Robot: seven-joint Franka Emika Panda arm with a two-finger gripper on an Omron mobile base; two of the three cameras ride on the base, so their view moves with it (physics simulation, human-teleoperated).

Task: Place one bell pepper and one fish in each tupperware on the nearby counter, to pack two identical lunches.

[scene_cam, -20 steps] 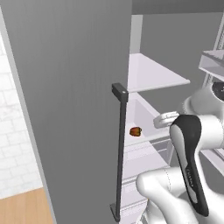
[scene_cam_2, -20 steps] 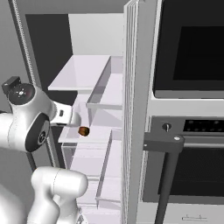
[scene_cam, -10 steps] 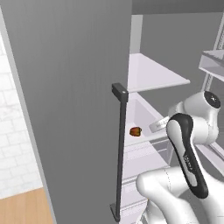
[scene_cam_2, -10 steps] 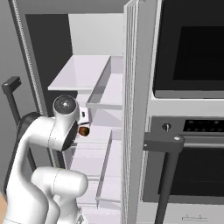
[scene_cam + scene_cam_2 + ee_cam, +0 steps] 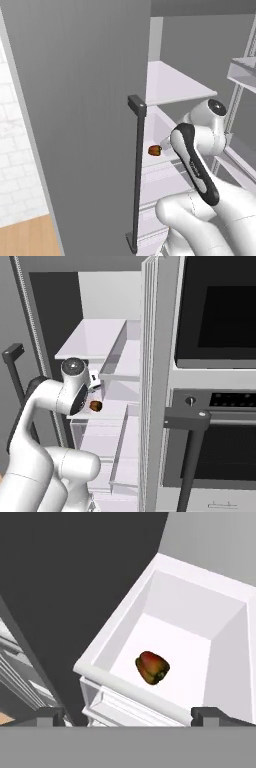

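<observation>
A white robot arm reaches into an open grey refrigerator. In the hand view, the gripper (image 5: 128, 717) has its two dark fingertips (image 5: 49, 716) spread wide apart near the bottom corners, holding nothing. Between and beyond them sits an open white drawer (image 5: 125, 687) with a rounded front rim and plain walls. One bell pepper (image 5: 152, 668), red shading to brown-green, lies on the drawer floor close to the front rim, touching no wall. Bare floor surrounds it on all sides, with the most open room toward the back and right wall. To the left of the drawer is dark shadow, and ribbed door edging shows at the far lower left.

In the left base view, the grey refrigerator door (image 5: 80, 115) stands open and covers the left half, its dark vertical handle (image 5: 136, 170) in front. The pepper shows just past the handle, beside the arm's wrist, which hides the gripper itself. A white shelf (image 5: 175, 87) juts out above.

In the right base view, the arm's wrist covers part of the drawer front, and the pepper peeks out just right of it. A built-in oven (image 5: 215, 406) behind the refrigerator door's dark handle fills the right side.
</observation>
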